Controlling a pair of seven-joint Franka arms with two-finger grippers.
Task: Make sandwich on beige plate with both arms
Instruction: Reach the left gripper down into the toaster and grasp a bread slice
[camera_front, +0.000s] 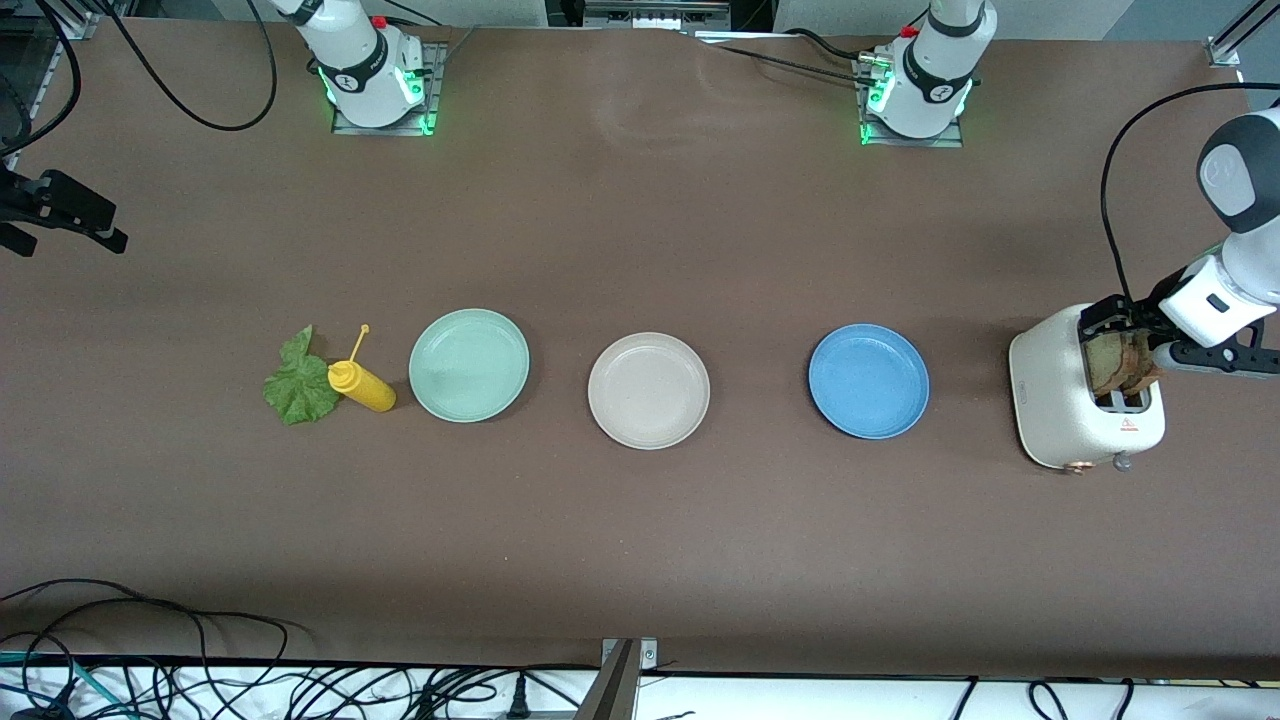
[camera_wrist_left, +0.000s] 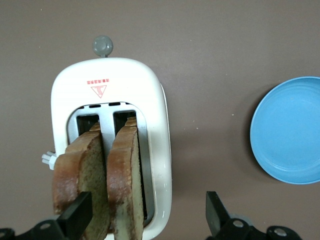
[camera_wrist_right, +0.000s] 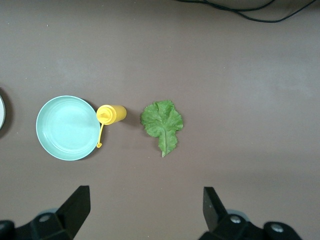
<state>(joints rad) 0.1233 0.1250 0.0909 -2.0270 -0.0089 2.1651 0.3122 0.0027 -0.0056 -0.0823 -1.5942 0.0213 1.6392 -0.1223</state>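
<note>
Two rough brown bread slices (camera_wrist_left: 100, 175) stand in a glossy rounded toaster (camera_wrist_left: 155, 100).

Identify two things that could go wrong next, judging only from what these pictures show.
1. The open left hand straddles two brown bread slices standing close together in the white toaster; it may pinch both.
2. The yellow squeeze bottle lies beside the green lettuce leaf; the open right hand above could knock it.

Brown table (camera_front: 640, 200) carries lettuce leaf (camera_front: 298, 380), mustard bottle (camera_front: 361, 385), mint-green plate (camera_front: 469, 365), beige plate (camera_front: 648, 390), blue plate (camera_front: 868, 380), white toaster (camera_front: 1060, 410).
</note>
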